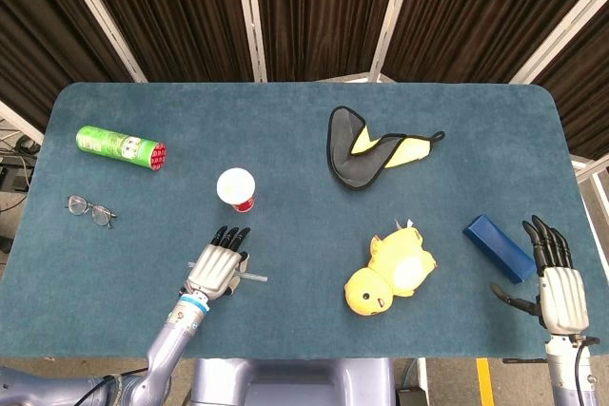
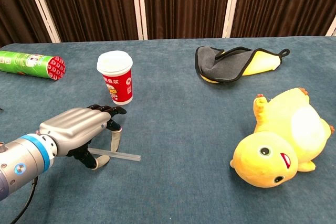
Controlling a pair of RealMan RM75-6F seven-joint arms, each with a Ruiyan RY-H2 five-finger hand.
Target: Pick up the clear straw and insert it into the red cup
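Nearest the robot, the left hand (image 2: 79, 129) hangs palm-down over the clear straw (image 2: 118, 156), which lies flat on the blue counter (image 2: 178, 129). Its fingers (image 2: 115, 141) are curled downward with their tips at the straw, one on each side of it, and the straw's right end sticks out past them; whether it is actually pinched cannot be told, and the straw shows no lift off the counter. In the head view the same left hand (image 1: 217, 267) covers most of the clear straw (image 1: 253, 278).

At the near right edge, the right hand (image 1: 557, 282) is held above the counter with its fingers (image 1: 544, 241) spread and holding nothing, just beside a dark blue box (image 1: 498, 247).

Right of centre lies a yellow plush duck (image 2: 283, 142) on its side, well apart from the straw.

Just beyond the left hand stands the red cup (image 2: 116, 79), upright with a white lid on top, near the straw but not touching it.

Farther left lie a pair of glasses (image 1: 91, 209) and, beyond them, a green can (image 2: 31, 64) on its side with a red end. At the far side, right of centre, sits a grey-and-yellow oven mitt (image 2: 236, 63).
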